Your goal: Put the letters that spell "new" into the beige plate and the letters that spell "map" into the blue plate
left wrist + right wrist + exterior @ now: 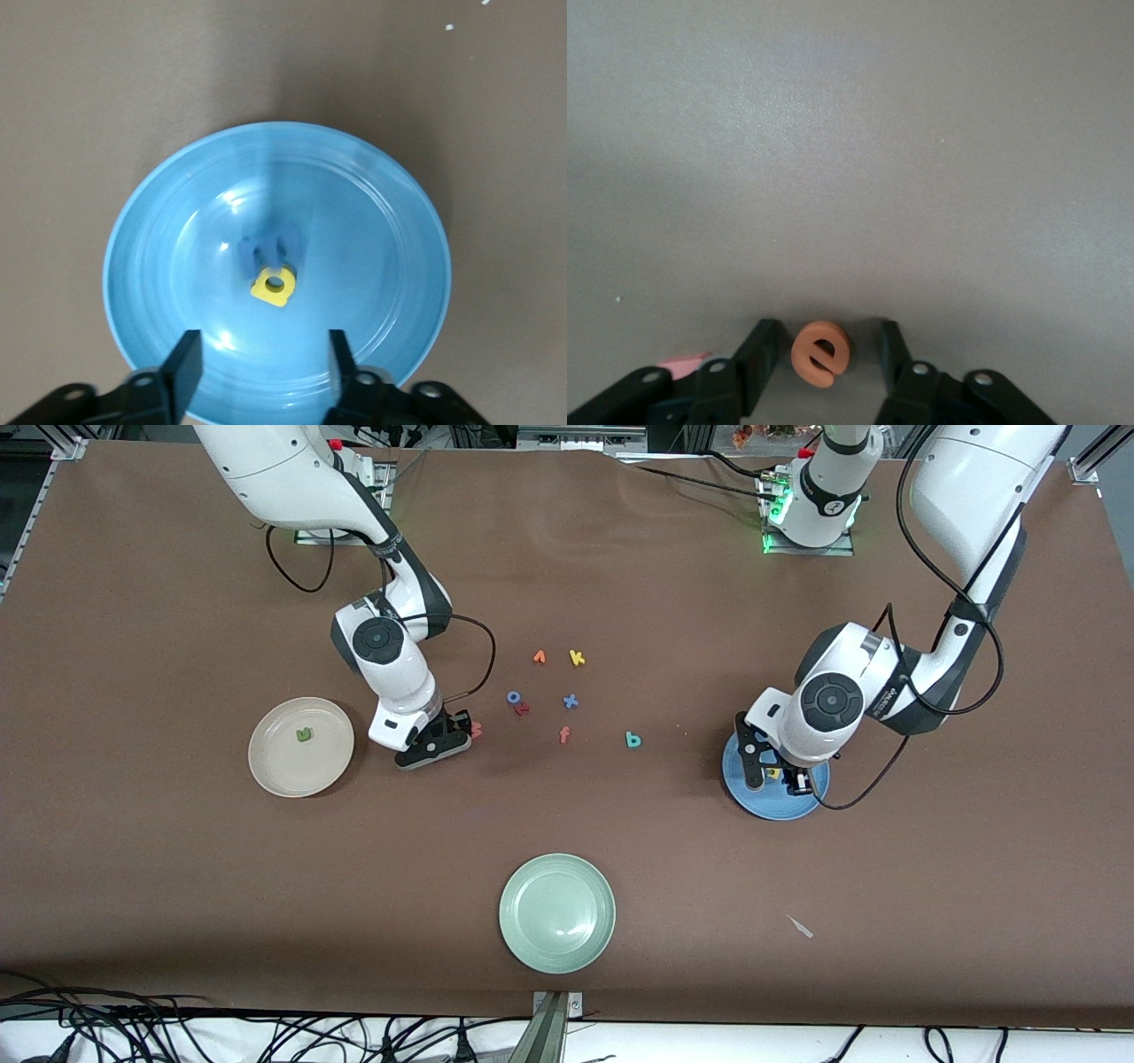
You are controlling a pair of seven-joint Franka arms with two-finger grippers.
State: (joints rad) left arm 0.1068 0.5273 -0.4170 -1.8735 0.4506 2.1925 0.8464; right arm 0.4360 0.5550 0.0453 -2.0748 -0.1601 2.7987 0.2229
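Note:
An orange e (822, 354) lies on the brown table between the fingers of my right gripper (826, 336), which is open and low around it, with a small gap on each side. The pink-red w (477, 731) lies beside that gripper (440, 737). The green n (304, 734) lies in the beige plate (275, 775). My left gripper (264, 354) hangs open and empty over the blue plate (381, 221). In that plate the yellow a (273, 287) rests against the blue m (266, 251). The teal b (633, 740) lies on the table between the two arms.
Loose letters lie mid-table: a yellow k (577, 658), an orange letter (539, 657), a blue o (513, 697), a red r (522, 708), a blue x (570, 701) and an orange-red f (564, 734). A pale green plate (557, 912) sits near the front edge.

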